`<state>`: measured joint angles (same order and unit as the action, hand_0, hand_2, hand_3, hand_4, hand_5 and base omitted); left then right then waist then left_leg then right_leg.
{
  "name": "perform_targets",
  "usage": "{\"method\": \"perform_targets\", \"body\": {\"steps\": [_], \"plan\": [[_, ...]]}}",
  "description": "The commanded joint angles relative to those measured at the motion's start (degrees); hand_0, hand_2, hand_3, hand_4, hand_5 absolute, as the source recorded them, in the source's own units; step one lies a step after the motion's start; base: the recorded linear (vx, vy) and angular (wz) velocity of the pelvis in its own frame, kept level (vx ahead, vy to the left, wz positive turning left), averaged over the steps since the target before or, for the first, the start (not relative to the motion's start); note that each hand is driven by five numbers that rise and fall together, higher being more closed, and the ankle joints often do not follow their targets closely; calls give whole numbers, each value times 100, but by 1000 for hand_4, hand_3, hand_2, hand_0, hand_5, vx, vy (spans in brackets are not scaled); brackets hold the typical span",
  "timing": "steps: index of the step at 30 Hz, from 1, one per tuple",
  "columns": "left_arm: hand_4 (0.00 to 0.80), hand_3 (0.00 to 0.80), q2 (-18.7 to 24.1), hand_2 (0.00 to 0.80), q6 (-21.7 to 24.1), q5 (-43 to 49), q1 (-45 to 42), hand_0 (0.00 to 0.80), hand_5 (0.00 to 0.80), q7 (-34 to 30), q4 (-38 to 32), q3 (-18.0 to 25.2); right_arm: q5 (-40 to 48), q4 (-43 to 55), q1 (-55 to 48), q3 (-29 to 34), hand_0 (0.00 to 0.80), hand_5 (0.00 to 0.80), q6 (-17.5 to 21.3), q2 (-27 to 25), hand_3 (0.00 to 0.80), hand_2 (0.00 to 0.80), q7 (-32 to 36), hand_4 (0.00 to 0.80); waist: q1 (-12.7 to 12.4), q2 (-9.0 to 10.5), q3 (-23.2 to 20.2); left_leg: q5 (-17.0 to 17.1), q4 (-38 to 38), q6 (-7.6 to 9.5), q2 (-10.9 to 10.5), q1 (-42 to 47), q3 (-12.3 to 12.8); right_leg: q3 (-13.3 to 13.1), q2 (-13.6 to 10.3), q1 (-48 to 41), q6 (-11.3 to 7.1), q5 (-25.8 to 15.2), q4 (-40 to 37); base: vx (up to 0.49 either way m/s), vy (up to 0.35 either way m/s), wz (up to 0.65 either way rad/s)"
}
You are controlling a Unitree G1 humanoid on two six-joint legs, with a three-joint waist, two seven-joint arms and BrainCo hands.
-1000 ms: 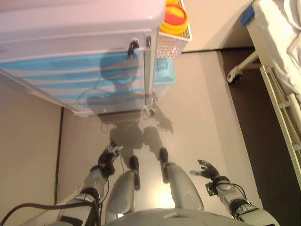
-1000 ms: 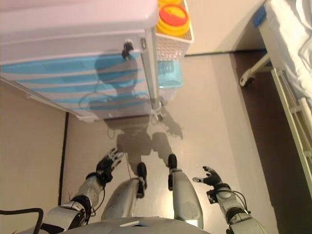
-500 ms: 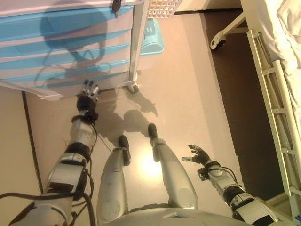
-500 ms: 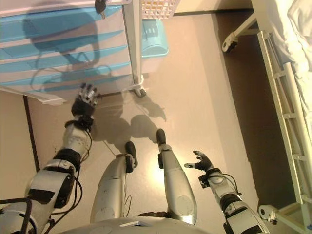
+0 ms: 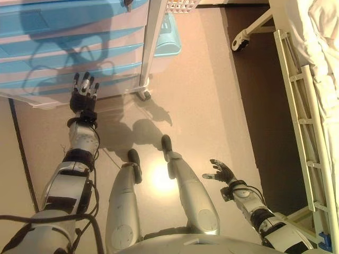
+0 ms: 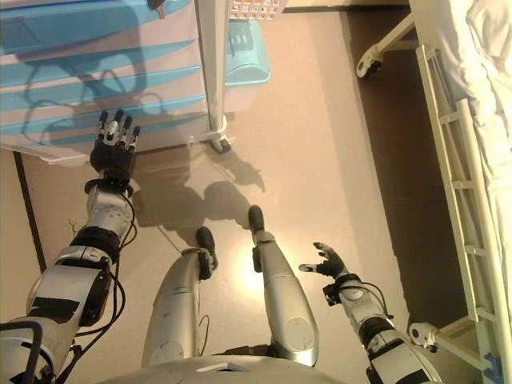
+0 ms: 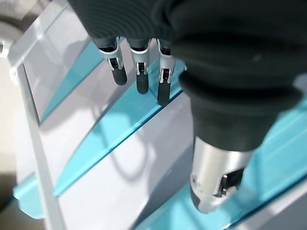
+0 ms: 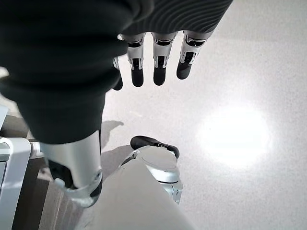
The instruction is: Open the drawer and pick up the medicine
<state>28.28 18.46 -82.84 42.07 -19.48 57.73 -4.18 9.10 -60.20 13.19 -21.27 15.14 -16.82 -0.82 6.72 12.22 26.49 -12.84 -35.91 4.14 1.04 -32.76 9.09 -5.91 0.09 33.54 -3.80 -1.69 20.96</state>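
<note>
You are holding the left hand (image 5: 82, 97) wide open at the drawers (image 5: 63, 50), the right hand (image 5: 221, 172) hanging open well away.

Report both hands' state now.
Left hand: open, fingers straight, at the drawer unit, holding nothing.
Right hand: open, empty.

Glossy beige floor (image 5: 201, 95), white bed frame (image 5: 304, 106)
</note>
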Motion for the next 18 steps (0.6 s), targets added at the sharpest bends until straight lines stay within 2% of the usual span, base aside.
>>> {"method": "perform_targets", "body": {"steps": [1,10,18], "plan": [[0,0,674,0,280,-557,784,0,0,-391,-361,340,206,171,-360,-243,0,0,128,-68,0,0,-94,0,-82,-59,-122,-555,-444,19,-334,-86,-93,68,229,-614,55,148,-414,4,-60,6],[0,0,993,0,169,-1044,1095,0,0,-1016,-559,324,283,185,-504,-347,0,0,138,11,0,0,-74,0,-159,29,-103,-639,-393,57,-358,61,-156,82,254,-902,27,136,-576,15,-62,4],[0,0,1115,0,66,-587,992,0,0,-839,-910,255,256,353,-617,-310,0,0,97,56,0,0,-106,0,-243,-2,-108,-624,-226,98,-445,261,-204,84,235,-1140,-10,109,-696,19,-25,5]]}}
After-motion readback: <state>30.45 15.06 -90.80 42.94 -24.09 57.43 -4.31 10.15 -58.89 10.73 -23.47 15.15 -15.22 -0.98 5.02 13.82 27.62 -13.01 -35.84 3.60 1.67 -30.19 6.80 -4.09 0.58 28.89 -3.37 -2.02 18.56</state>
